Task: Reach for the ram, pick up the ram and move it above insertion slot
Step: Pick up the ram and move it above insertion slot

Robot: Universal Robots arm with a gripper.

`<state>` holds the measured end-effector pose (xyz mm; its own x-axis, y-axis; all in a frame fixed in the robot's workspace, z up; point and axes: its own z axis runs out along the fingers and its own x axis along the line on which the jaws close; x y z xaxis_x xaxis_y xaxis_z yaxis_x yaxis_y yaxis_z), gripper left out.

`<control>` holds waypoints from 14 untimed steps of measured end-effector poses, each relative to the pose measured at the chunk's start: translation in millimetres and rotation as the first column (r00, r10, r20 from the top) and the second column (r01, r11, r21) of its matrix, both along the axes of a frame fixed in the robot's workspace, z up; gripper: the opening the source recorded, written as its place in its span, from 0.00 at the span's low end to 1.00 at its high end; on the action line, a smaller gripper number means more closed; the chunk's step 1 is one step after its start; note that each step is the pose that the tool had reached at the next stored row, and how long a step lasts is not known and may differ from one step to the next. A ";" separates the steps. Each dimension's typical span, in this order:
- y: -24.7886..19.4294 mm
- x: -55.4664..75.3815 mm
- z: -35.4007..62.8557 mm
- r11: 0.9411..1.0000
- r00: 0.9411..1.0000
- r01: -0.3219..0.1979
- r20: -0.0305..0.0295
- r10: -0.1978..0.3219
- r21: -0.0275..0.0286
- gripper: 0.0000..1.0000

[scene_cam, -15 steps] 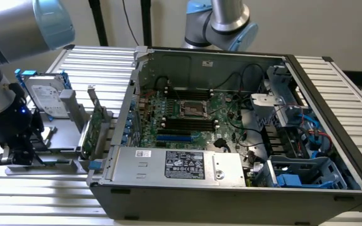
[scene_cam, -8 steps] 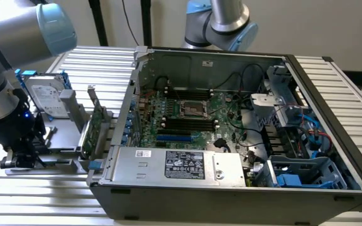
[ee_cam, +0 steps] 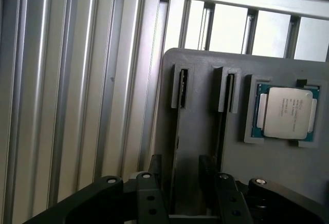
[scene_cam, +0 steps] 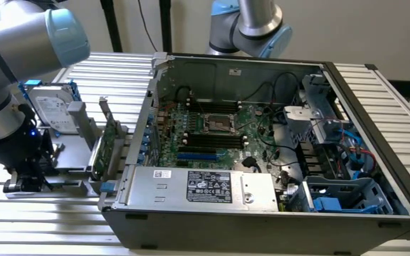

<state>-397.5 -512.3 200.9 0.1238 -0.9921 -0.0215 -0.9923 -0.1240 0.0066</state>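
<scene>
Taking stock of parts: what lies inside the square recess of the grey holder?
A processor chip with a silver lid and green border lies flat in the recess of the grey holder. The chip hides the recess floor and anything beneath it.

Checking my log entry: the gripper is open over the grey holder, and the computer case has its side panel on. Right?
Not quite. The exterior view shows the computer case open, its motherboard exposed. The gripper is open over the grey holder, as stated.
</scene>
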 end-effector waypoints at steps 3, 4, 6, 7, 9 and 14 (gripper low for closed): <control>0.0 1.3 -1.5 1.000 1.000 0.000 -0.002 0.000 0.000 0.42; 0.0 1.6 -1.9 1.000 1.000 0.000 -0.002 0.000 0.000 0.42; 0.0 2.0 -2.3 1.000 1.000 0.000 -0.003 0.000 0.000 0.40; 0.0 2.1 -2.5 1.000 1.000 0.000 -0.004 0.000 0.000 0.40; 0.0 2.2 -2.8 1.000 1.000 0.000 -0.004 0.000 0.000 0.34; 0.0 2.4 -3.0 1.000 1.000 0.000 -0.006 0.000 0.000 0.16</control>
<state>-395.2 -512.3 197.9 0.1237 -0.9921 -0.0223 -0.9922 -0.1240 0.0125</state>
